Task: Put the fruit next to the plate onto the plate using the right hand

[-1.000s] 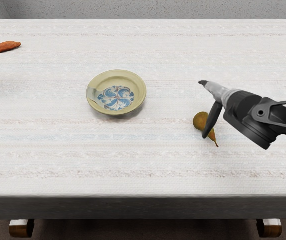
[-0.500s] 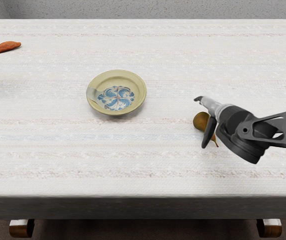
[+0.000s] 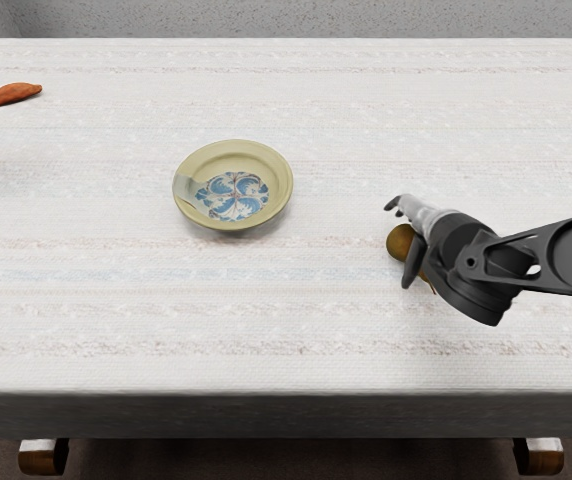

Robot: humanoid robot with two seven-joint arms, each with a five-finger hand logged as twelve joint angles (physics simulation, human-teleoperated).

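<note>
Pear [image 3: 399, 241] is the fruit in question, and in the head view it lies on the table [image 3: 286, 340] well to the right of the plate [image 3: 266, 160] and a little nearer, its stem end hidden behind the arm. Over the past second the right hand [image 3: 428, 232] has only moved slightly left, staying over the fruit. Its long fingers [image 3: 398, 205] now reach past the far side of the pear, while one dark digit hangs down on the near side. The hand is unclenched and straddles the fruit rather than clamping it, so nothing is held yet. This suggests the reach is almost over and closing the fingers comes next; lifting and carrying to the plate, which holds no fruit, remain. The left arm is out of sight.
</note>
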